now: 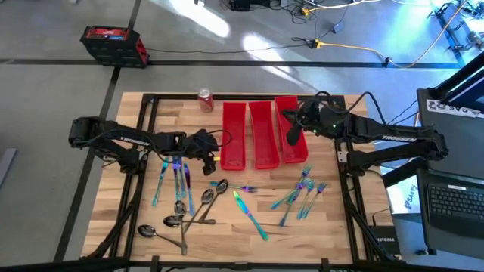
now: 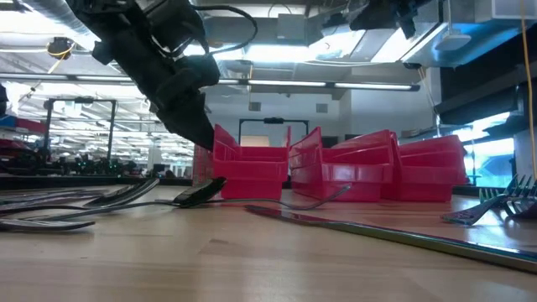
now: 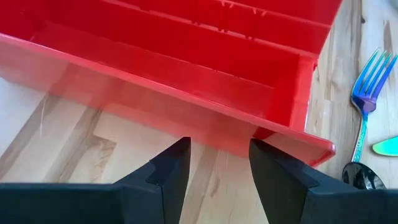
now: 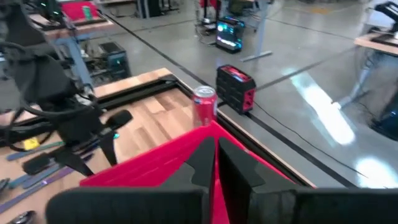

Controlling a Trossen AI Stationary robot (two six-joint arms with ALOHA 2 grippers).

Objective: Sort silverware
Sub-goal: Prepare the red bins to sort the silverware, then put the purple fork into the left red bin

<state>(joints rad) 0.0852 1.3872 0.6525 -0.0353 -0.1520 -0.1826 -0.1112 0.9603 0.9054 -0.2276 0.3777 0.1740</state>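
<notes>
Silverware lies loose on the wooden table: teal-purple knives (image 1: 172, 180) at the left, dark spoons (image 1: 181, 215) near the front, one knife (image 1: 249, 214) in the middle, and forks (image 1: 304, 195) at the right. Three long red bins (image 1: 261, 136) stand side by side at the far middle. My left gripper (image 1: 210, 165) is low beside the left bin's near left corner (image 3: 311, 146). It is open, with nothing between its fingers (image 3: 219, 163). My right gripper (image 1: 292, 138) hangs shut and empty high above the right bin (image 1: 298, 153).
A red soda can (image 1: 205, 100) stands at the table's far edge, left of the bins. A fork (image 3: 367, 93) and a spoon bowl (image 3: 364, 177) lie just to the right of my left gripper. Bare wood lies along the near edge, in its middle and right part (image 1: 325, 242).
</notes>
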